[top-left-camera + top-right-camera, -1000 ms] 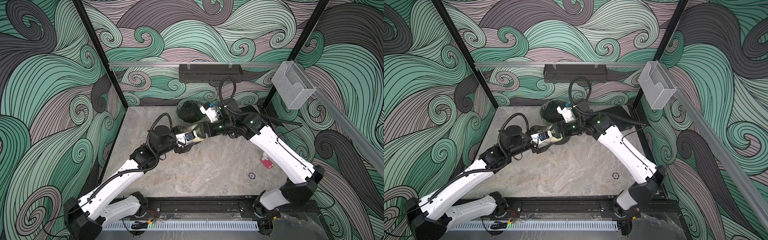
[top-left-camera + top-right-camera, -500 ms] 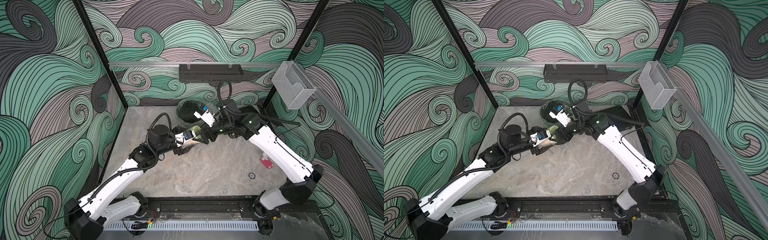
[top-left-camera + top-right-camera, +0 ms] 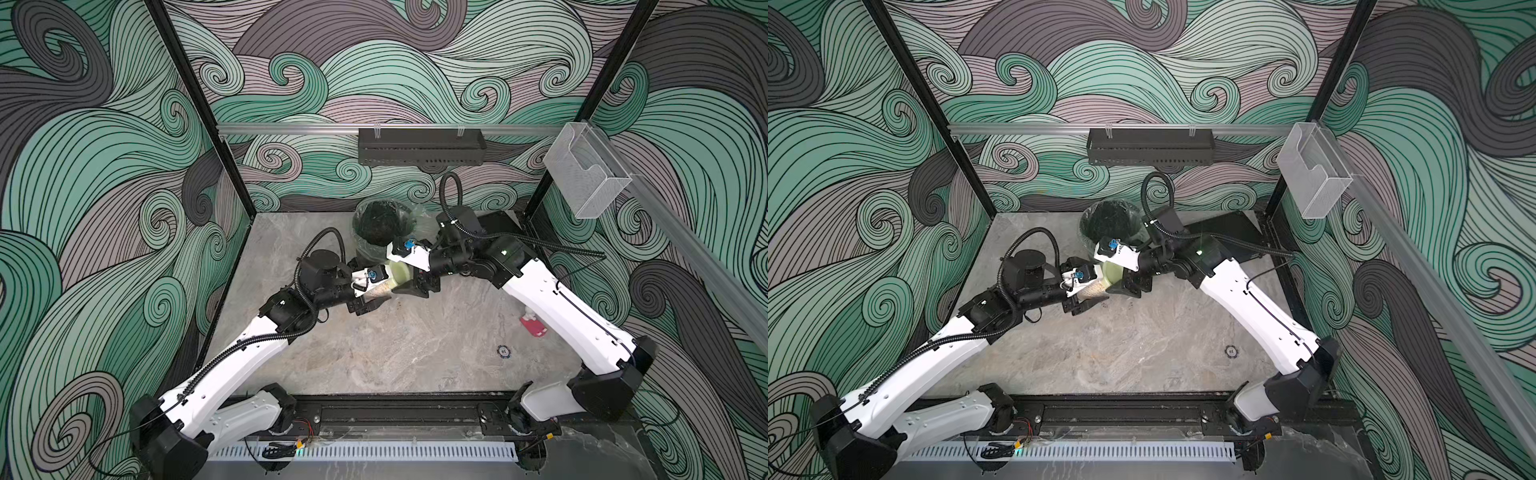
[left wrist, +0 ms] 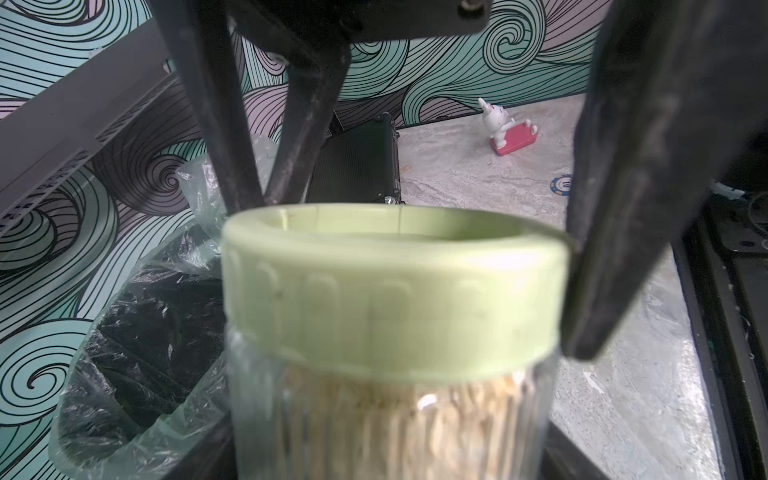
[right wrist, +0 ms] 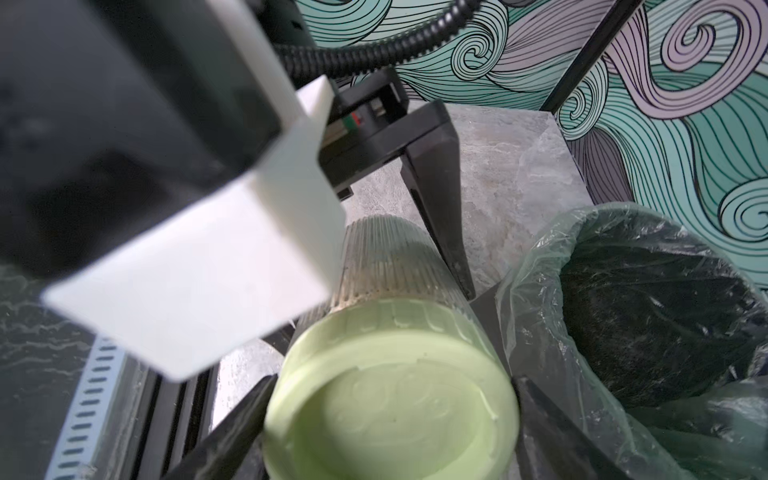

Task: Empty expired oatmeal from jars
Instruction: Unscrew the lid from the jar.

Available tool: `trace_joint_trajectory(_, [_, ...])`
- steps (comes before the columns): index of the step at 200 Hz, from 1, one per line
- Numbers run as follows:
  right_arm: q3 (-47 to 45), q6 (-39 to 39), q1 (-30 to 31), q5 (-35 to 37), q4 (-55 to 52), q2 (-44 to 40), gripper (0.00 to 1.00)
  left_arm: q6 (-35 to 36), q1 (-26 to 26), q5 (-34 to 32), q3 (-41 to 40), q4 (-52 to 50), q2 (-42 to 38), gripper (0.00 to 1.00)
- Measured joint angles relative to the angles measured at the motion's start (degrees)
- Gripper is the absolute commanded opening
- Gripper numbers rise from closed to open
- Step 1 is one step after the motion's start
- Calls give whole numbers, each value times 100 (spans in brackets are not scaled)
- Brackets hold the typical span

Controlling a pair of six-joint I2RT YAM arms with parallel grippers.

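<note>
In both top views the right gripper (image 3: 405,276), clamped on the lid (image 3: 1113,274), has rolled at the wrist. The left gripper (image 3: 373,287) pinches the tilted jar (image 3: 380,289) above the bench (image 3: 415,340), near its back edge beside the bin (image 3: 358,224).

In the left wrist view, oatmeal (image 4: 395,419) fills the glass and the lid is still seated.

In the right wrist view, fingers (image 5: 232,424) flank the lid.

Unscrewing looks underway, with nothing poured yet.

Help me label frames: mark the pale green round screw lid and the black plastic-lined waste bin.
Green lid (image 4: 395,291): left wrist view, ribbed side.
Black bin (image 5: 582,222): right wrist view, plastic-covered rim.
</note>
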Motion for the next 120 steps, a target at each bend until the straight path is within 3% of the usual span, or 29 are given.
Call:
trace_joint_trajectory(14, [13,-258,2,0,-24,0,31,4,0,15,0,-2,0,0])
trace_joint_trajectory(33, [20,-428,4,-4,-42,-4,61,4,0,28,0,-4,0,0])
trace_joint_trajectory(70, [17,-531,13,37,-96,-66,95,-17,0,72,0,39,0,0])
trace_joint_trajectory(78, [-11,-584,22,120,-153,-98,99,-35,2,74,0,72,-2,0])
trace_joint_trajectory(120, [-267,-595,4,507,-385,-380,99,-109,20,96,17,205,-17,0])
